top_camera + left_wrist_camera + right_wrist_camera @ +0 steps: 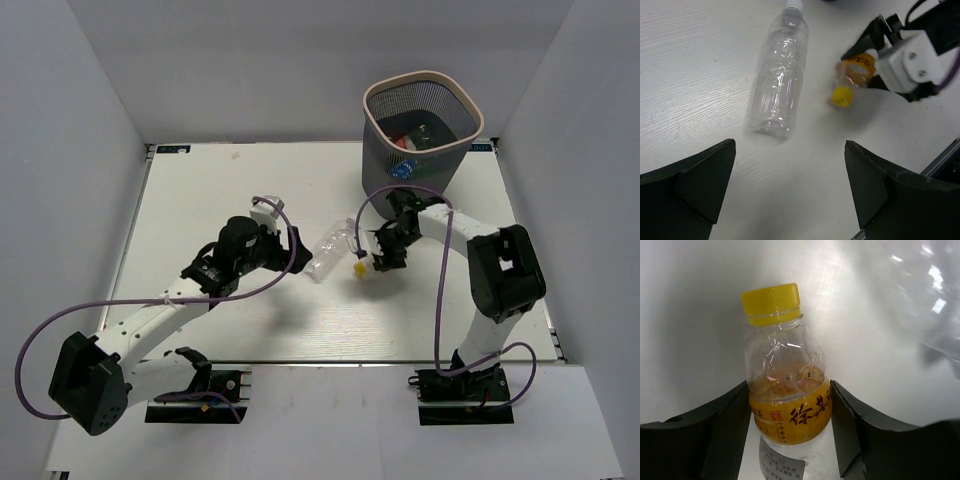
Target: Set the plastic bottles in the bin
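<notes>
Two bottles lie at mid-frame of the top view on the table (200, 210). Left of them the left gripper (291, 243) hangs with its jaws spread wide, holding nothing. Next comes the clear bottle (328, 252) on its side, then the yellow-capped bottle (362, 266), pinched at its label by the right gripper (383, 255). At upper right stands the bin (378, 160), with other bottles (405, 143) inside it.

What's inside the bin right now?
The top view shows bottles lying in the bin: red, green and white parts, and a blue patch through the mesh. Their number and anything beneath them are covered.
</notes>
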You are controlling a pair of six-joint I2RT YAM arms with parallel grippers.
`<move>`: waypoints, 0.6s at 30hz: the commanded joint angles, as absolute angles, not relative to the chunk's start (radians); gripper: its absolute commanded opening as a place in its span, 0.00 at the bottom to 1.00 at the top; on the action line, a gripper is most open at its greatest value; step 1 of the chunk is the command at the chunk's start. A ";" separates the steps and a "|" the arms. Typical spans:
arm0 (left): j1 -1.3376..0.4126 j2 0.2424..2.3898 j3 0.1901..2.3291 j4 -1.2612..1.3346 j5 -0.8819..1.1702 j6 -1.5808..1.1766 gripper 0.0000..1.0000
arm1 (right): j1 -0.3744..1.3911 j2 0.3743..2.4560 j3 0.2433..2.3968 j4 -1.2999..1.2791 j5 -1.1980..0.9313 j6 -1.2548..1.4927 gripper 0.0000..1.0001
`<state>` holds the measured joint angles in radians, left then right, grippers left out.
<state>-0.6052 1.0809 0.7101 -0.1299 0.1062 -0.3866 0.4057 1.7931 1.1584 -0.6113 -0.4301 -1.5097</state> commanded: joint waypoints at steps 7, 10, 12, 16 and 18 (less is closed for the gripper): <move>-0.653 1.297 0.819 -0.025 0.143 -0.203 0.99 | 0.402 1.350 1.109 -1.001 -0.901 -1.455 0.13; -0.673 1.362 0.864 -0.025 0.120 -0.169 0.99 | 0.400 1.201 1.135 -0.777 -0.956 -1.193 0.13; -0.696 1.411 0.885 -0.014 0.091 -0.154 0.99 | 0.400 1.085 1.126 -0.643 -0.925 -1.023 0.13; -0.718 1.448 0.885 0.011 0.046 -0.132 0.99 | 0.403 1.020 1.094 -0.106 -0.781 -0.732 0.10; -0.729 1.459 0.894 0.011 0.022 -0.123 0.99 | 0.400 1.054 1.135 0.130 -0.568 -0.540 0.00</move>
<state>-0.7101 1.4624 0.8520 -0.0193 0.0731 -0.1608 0.4015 1.0138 1.0988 -0.3244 -0.7914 -0.8879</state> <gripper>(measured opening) 0.991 0.635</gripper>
